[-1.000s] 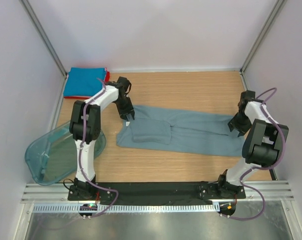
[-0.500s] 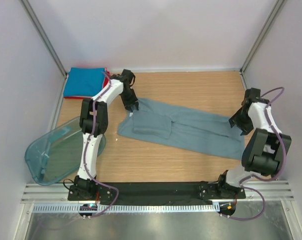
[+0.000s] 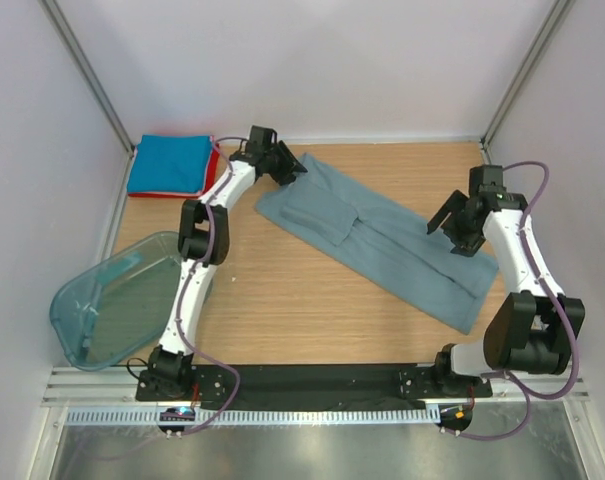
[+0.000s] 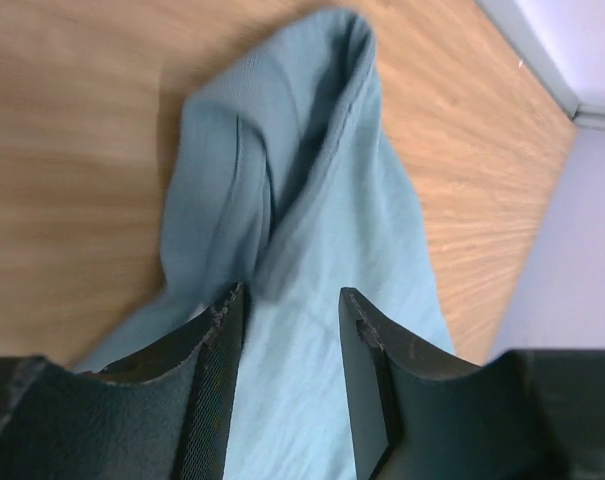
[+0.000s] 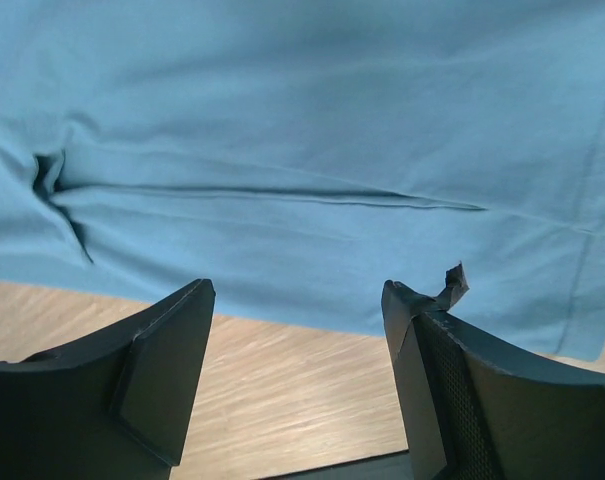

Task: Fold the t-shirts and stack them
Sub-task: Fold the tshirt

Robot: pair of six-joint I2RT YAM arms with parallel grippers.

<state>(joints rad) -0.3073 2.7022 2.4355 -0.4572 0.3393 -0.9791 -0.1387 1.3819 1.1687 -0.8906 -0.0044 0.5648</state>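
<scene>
- Grey-blue t-shirt (image 3: 382, 240) lies flat on the wooden table (image 3: 282, 320), a long strip running diagonally. Its near end points toward the right arm's base and its far end toward the back left.
- Teal plastic tub (image 3: 112, 310) sits at the near left, well apart from the shirt.
- Right gripper (image 5: 297, 290) hangs over the shirt's right-hand edge with its jaws spread wide and nothing between them. Bare wood shows in the gap, and the cloth's edge runs just beyond the fingertips.
- Left gripper (image 4: 292, 295) is at the shirt's far end with its jaws parted. Cloth fills the gap between them, though I cannot tell whether the fingertips touch it.
- Bright blue tee (image 3: 169, 163) lies folded square on the red tee (image 3: 214, 155) in the far left corner.
</scene>
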